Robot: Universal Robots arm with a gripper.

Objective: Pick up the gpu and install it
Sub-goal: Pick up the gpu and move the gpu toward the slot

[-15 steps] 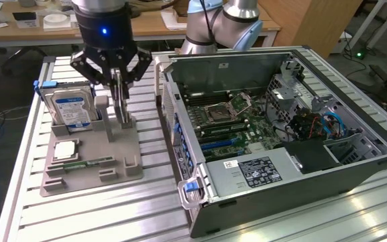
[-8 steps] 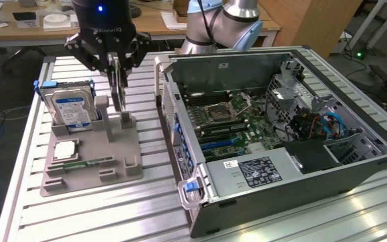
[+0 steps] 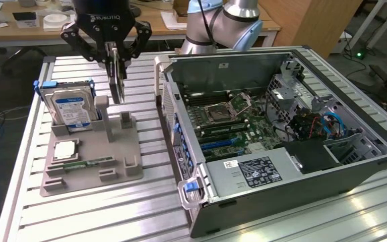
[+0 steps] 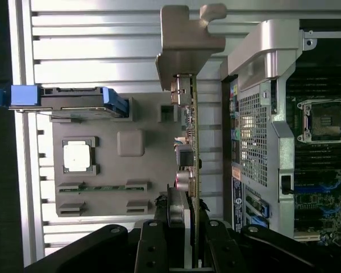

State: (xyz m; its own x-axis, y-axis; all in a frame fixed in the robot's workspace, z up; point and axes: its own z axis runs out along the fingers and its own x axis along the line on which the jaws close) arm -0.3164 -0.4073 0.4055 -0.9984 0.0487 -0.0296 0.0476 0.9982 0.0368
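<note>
above the grey holder (image 3: 89,148), robotiq gripper (image 3: 116,56) clamping the gpu (image 3: 117,83)

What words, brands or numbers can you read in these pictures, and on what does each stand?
"ROBOTIQ": on the gripper holding the gpu.
Blue label on the hard drive: print too small to read.
Black label on the computer case: too small to read.
White sticker beside it: too small to read.
</note>
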